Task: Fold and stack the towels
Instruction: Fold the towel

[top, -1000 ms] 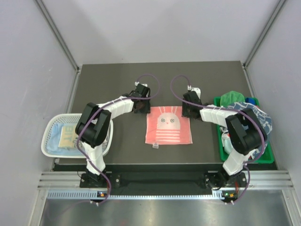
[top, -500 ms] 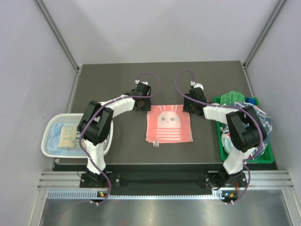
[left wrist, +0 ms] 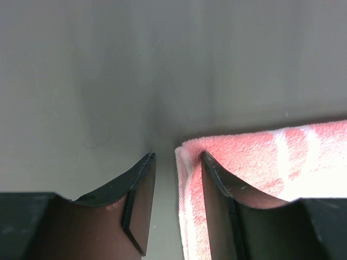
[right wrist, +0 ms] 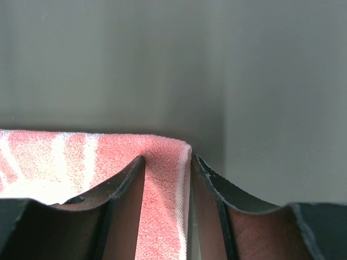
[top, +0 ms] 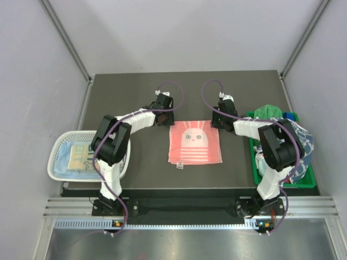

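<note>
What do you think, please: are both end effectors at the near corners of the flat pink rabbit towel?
Not quite: the left end effector and right end effector are at the far corners of the flat pink rabbit towel, as the top external view shows.

- The dark grey table (top: pixel 124 92) carries everything.
- A pink towel (top: pixel 194 143) lies flat, its far corners at the left gripper (left wrist: pixel 176 157) and the right gripper (right wrist: pixel 191 158).
- A white basket (top: pixel 52 160) sits well left of the left gripper.
- A green bin (top: pixel 293 185) sits near the right gripper's right side.
</note>
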